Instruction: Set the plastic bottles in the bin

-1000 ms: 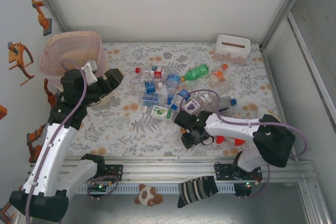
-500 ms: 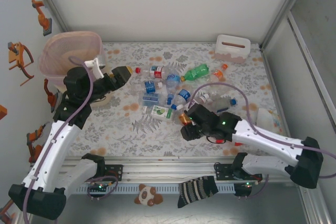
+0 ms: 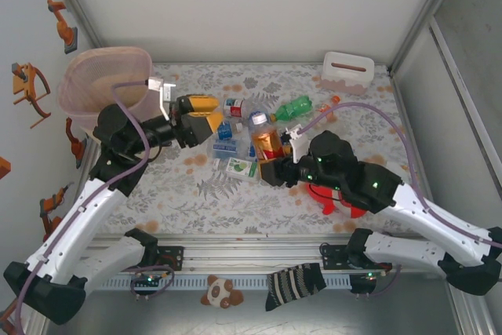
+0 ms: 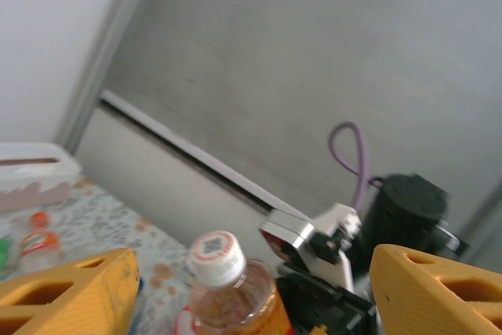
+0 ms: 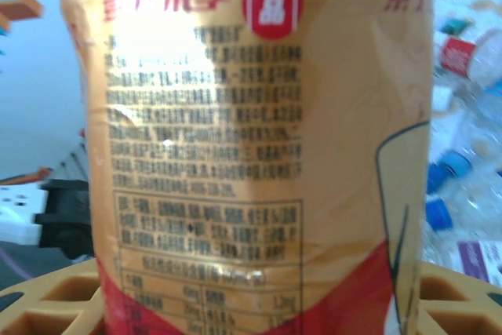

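An amber bottle with a white cap and an orange-and-red label is held upright above the table, with my right gripper shut on its body. Its label fills the right wrist view between my right gripper's yellow fingers. My left gripper is open, its yellow fingers pointing right at that bottle, a short gap away; my left gripper holds nothing. More plastic bottles, one of them green, lie in a heap mid-table. The pink bin stands at the far left.
A small white slotted box sits at the far right. A red plush shark lies under my right arm near the front. Walls close in the table on the left, back and right.
My right arm has lifted the amber bottle out of the heap and carried it up and back. My left arm has swung right, away from the bin, towards it.
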